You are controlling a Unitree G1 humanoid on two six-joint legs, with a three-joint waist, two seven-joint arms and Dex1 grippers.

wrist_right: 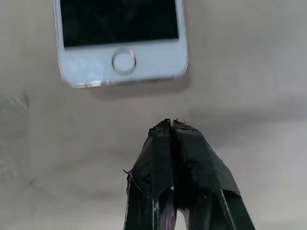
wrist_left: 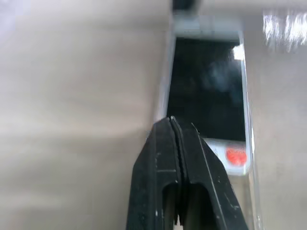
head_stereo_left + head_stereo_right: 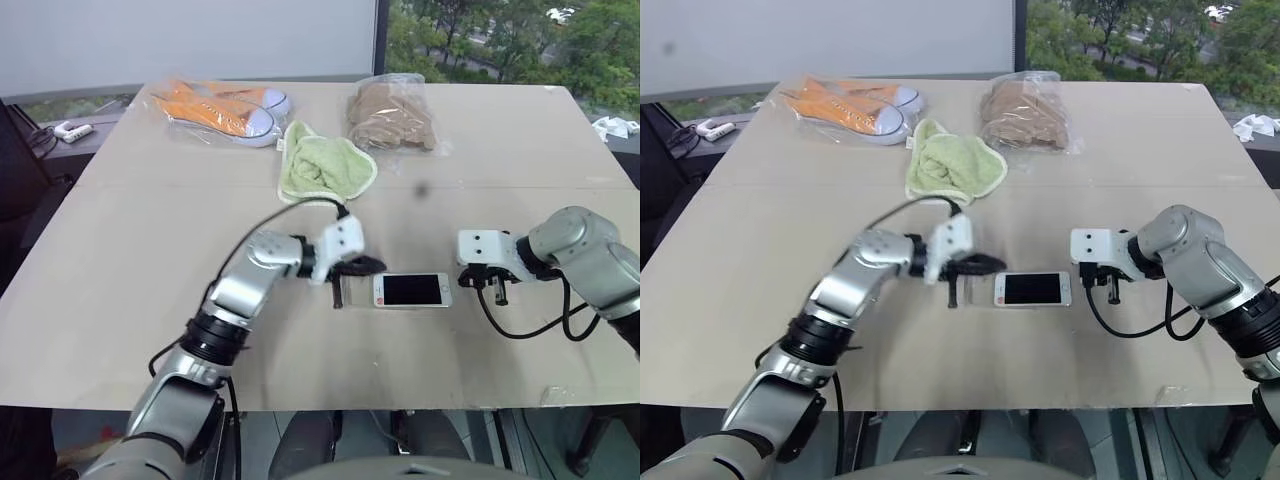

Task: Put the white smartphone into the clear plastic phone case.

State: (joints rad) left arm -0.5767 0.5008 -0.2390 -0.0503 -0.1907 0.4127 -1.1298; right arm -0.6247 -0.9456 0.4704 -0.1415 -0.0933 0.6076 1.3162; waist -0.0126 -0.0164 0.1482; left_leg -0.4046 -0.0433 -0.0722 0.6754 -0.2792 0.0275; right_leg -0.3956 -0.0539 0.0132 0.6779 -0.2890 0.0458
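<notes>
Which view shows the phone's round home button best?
The right wrist view: the phone lies close ahead, its round button plain on the white end. The head views show the whole phone, small. The left wrist view shows its other end, marked red.

The white smartphone (image 3: pixel 412 290) lay flat and screen-up on the counter (image 3: pixel 130 290), well on the near side of the green cloth (image 3: pixel 322 165). Its black screen was dark, framed by white bezels, with a round home button at one end and a small orange-red mark at the other. The clear plastic phone case (image 2: pixel 253 191) showed as a transparent rectangle sticking out well past the phone's marked end.
</notes>
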